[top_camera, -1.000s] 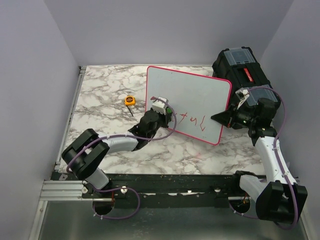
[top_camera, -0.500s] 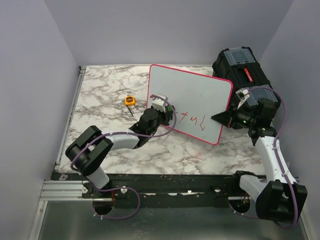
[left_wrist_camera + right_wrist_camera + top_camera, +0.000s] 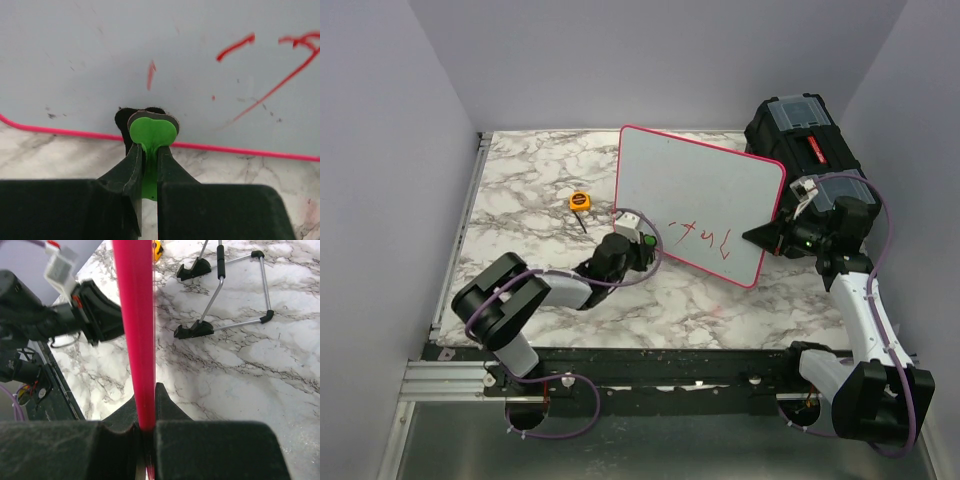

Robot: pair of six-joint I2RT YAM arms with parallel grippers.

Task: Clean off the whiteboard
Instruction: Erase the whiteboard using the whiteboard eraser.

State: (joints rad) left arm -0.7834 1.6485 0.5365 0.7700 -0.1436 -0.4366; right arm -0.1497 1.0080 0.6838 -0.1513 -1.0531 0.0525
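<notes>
Arms at either end of the whiteboard (image 3: pixel 695 195), both claws clenched.

Left arm stretches low over the marble surface (image 3: pixel 520 190) from its base at 7 o'clock, forearm aimed toward 2 o'clock. The left claw (image 3: pixel 642 243) sits at the board's lower left corner, gripping a small green pad (image 3: pixel 152 131) with a dark backing. In the wrist view the pad's tip overlaps the pink-red rim and the white face just above it. An orange tape measure (image 3: pixel 580 201) lies on the surface at 10 o'clock from that claw. The whiteboard stands tilted mid-surface, with red lettering (image 3: pixel 705 238) along its lower part. Right arm rises from 5 o'clock, its wrist bent so the right claw (image 3: pixel 760 237) points toward 9 o'clock and grips the board's right rim (image 3: pixel 132 315). A black toolbox (image 3: pixel 800 135) stands behind the board at 1 o'clock.
</notes>
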